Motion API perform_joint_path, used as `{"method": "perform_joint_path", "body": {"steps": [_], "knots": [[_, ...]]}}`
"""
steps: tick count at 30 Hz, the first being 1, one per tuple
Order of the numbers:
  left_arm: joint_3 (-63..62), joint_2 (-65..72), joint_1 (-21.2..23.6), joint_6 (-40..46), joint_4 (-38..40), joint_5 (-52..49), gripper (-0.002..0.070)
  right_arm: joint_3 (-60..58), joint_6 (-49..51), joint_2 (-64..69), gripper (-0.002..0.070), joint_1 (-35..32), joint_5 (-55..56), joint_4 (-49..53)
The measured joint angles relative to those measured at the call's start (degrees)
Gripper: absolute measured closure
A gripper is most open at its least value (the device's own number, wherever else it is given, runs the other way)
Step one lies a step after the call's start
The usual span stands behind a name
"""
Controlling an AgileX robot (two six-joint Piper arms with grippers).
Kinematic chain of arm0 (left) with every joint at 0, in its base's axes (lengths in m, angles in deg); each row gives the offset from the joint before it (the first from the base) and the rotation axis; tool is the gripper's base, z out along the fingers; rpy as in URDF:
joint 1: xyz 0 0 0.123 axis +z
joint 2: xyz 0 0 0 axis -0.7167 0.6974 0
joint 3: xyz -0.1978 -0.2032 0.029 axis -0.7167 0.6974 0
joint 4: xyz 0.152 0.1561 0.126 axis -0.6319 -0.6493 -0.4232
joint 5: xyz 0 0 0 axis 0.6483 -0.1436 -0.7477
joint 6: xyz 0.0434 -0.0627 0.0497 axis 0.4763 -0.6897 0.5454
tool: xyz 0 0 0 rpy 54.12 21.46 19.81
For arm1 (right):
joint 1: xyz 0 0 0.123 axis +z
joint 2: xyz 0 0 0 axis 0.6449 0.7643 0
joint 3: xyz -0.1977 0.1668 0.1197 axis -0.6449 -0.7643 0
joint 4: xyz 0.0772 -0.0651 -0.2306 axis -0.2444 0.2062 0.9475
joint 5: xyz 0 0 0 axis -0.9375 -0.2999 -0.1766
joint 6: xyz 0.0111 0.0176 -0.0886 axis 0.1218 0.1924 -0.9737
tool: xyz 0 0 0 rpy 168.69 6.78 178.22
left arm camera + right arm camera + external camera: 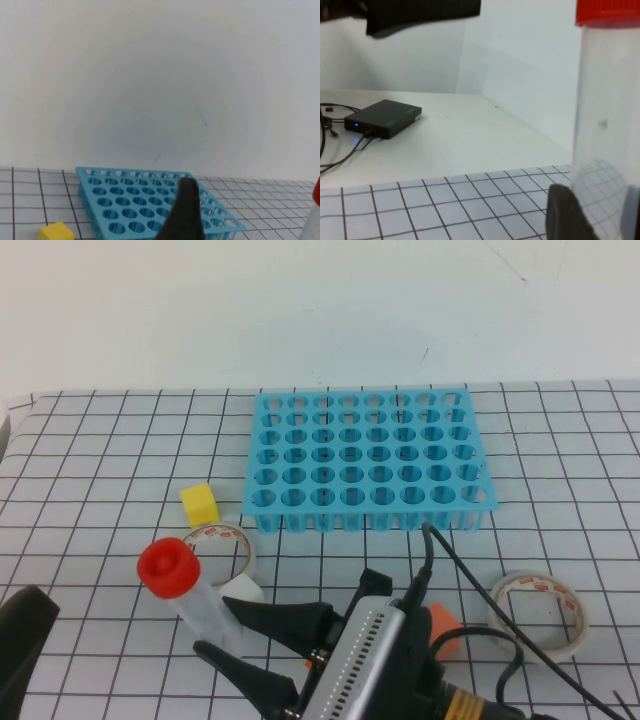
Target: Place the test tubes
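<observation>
The blue test tube rack (370, 455) stands at mid-table with all visible holes empty; it also shows in the left wrist view (130, 205). A clear test tube (203, 608) with a red cap (168, 567) stands tilted at the front left of centre. My right gripper (218, 627) is shut on its lower body; the tube (607, 125) fills the space beside one dark finger (565, 215). My left gripper (30, 618) sits at the front left corner, apart from the tube and open, with one finger (185, 210) showing. The tube (312, 220) appears at that view's edge.
A yellow cube (199, 503) and a tape roll (222, 543) lie just left of the rack's front. Another tape roll (540, 612) lies at the front right. An orange object (445, 630) sits under the right arm's cable. A black box (385, 117) with cables rests off the grid.
</observation>
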Motion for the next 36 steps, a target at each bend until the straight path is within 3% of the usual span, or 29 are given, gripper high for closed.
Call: {"method": "perform_joint_path", "body": {"steps": [6, 16, 23, 30, 36], "knots": [[0.00, 0.99, -1.05, -3.71, 0.00, -1.26, 0.0111, 3.30, 2.17, 0.37, 0.0443, 0.00, -0.79, 0.00], [0.00, 8.86, -9.85, -4.77, -8.60, 5.09, 0.0132, 7.28, 3.15, 4.22, 0.0443, 0.00, -2.43, 3.60], [0.00, 13.39, -10.19, -4.64, -8.86, 8.86, 0.0132, 7.28, 3.23, 5.18, 0.0443, 0.00, -2.90, 6.15], [0.00, 13.75, -10.19, 0.72, -8.86, 10.67, 0.0132, 7.28, 3.26, 5.18, 0.0443, 0.00, -2.90, 6.15], [0.00, 13.87, -10.19, 2.94, -5.38, 12.16, 0.0132, 7.28, 3.26, 5.18, 0.0443, 0.13, -2.80, 5.92]]}}
